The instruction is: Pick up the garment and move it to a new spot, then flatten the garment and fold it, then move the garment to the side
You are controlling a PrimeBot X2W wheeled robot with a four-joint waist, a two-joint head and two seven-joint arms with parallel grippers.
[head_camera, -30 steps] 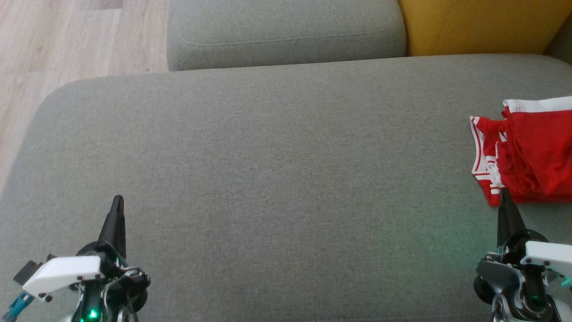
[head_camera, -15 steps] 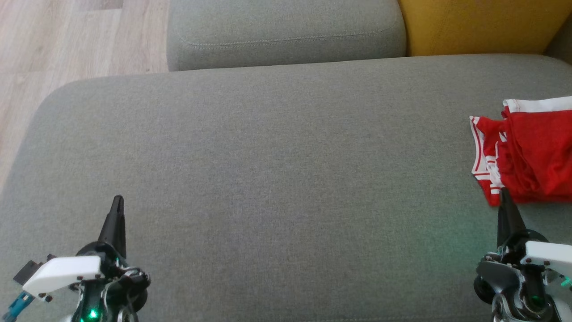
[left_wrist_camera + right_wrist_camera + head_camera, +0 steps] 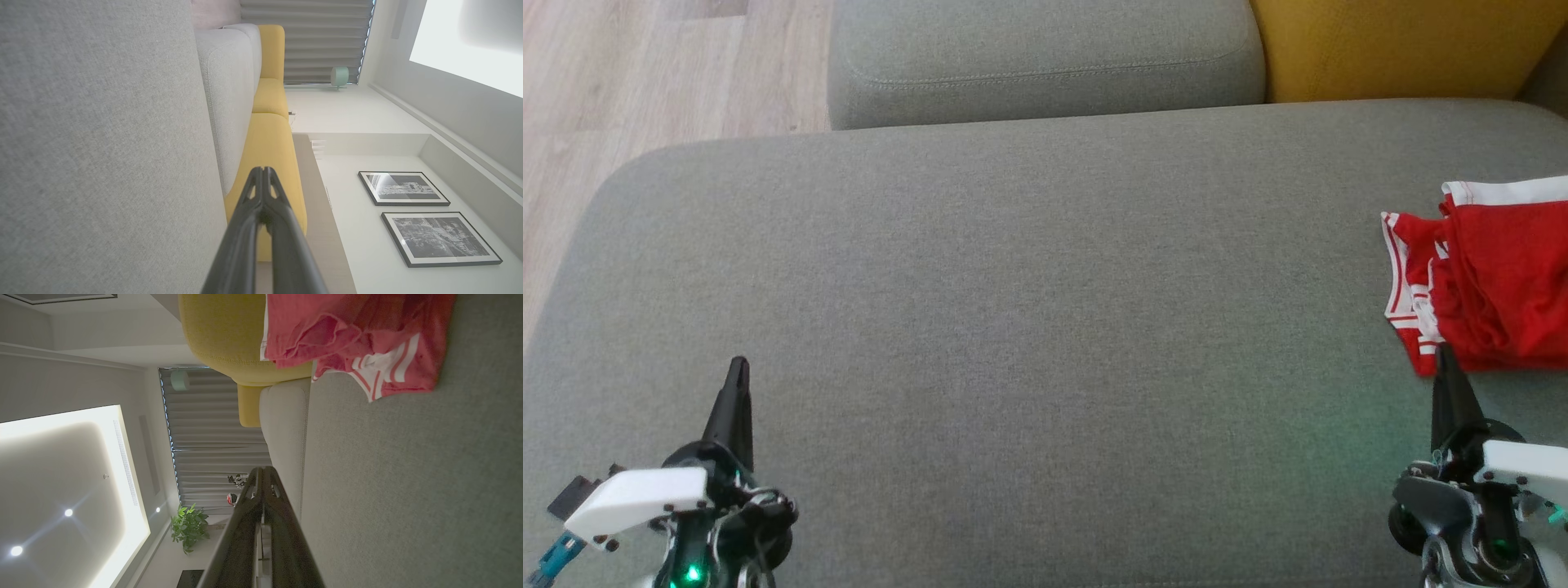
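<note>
Stillness: nothing moved; rumpled red white-trimmed fabric garment (image 3: 1499,278) sits at three o'clock, my left tool (image 3: 738,366) and right tool (image 3: 1445,354) closed, empty, task idle

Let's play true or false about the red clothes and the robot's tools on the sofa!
The red garment lies on the grey cushion. True.
The right tool is holding the garment. False: it is shut on nothing, with its tip near the garment's edge.
The left tool is shut. True.
The garment is spread out flat. False: it is bunched up.
</note>
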